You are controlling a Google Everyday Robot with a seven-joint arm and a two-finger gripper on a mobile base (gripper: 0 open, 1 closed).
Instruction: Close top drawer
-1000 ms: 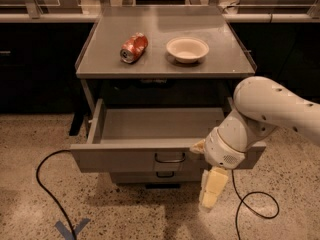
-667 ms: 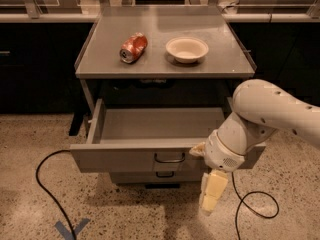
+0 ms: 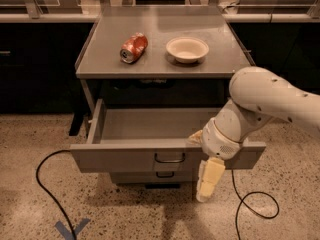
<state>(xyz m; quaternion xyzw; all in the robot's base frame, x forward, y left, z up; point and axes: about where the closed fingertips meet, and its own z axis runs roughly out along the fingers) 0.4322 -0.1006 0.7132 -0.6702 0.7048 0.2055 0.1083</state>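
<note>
Hardly anything has moved since a second ago: top drawer [image 3: 125, 156] stays pulled well out beneath the counter [image 3: 100, 59], tool [image 3: 208, 183] hanging before its front panel's right end. Tool opening: fully open; grip on anything, none seen. Risk: off-centre push skews the drawer, or tool slips under the panel. Arm [image 3: 270, 96] hides the contact point and right corner.

One top drawer [image 3: 130, 156], open. One lower drawer front [image 3: 145, 177] beneath. On the surface [image 3: 160, 64]: one red can [image 3: 133, 47], one white bowl [image 3: 187, 49]. One hand [image 3: 207, 184], low before the open drawer's front, right side. Two floor cables: left cable [image 3: 38, 174], right cable [image 3: 260, 217].
</note>
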